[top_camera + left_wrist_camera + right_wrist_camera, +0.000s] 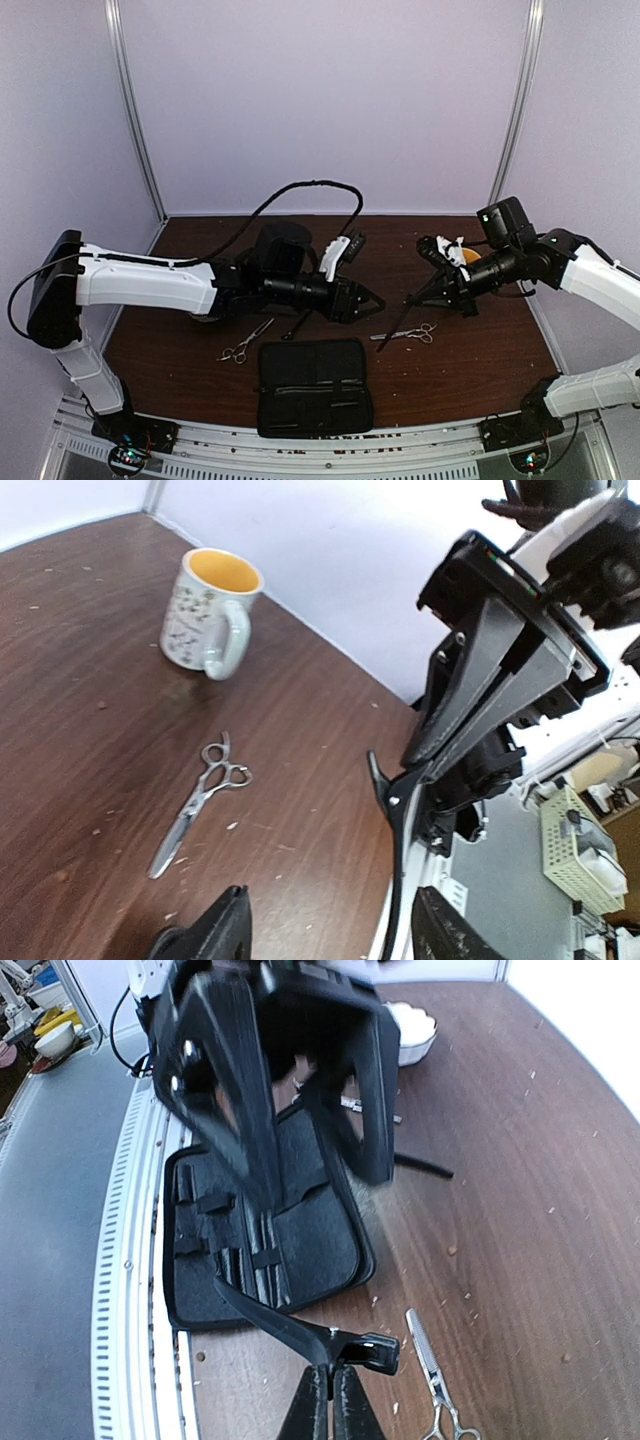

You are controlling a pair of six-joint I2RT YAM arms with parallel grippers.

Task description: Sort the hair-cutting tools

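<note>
Right wrist view puts the black hair clip low in the frame, pinched at its hinge end between the fingers of my right gripper, which is clamped shut on it. The clip is up in the air, off the table. Its long axis runs from my fingertips toward the near edge and toward my left, slanting downward, so the free tip points at the open zip case. The tip hangs close to the case's right edge. I cannot tell whether it is over the lining or just beside it.

My left gripper faces the clip from the left with its jaws parted and nothing between them. It is near the clip's middle but apart from it. My right arm already has the clip, so I judge the placing is its job unless I pass it across.

The case's long side runs left to right, while the clip lies diagonal to it. I expect to need a wrist turn to line it up before lowering.

One pair of silver scissors lies on the table just right of the clip's tip, its blades pointing left. The other pair lies left of the case. A second black piece rests on the wood beyond the case.
</note>
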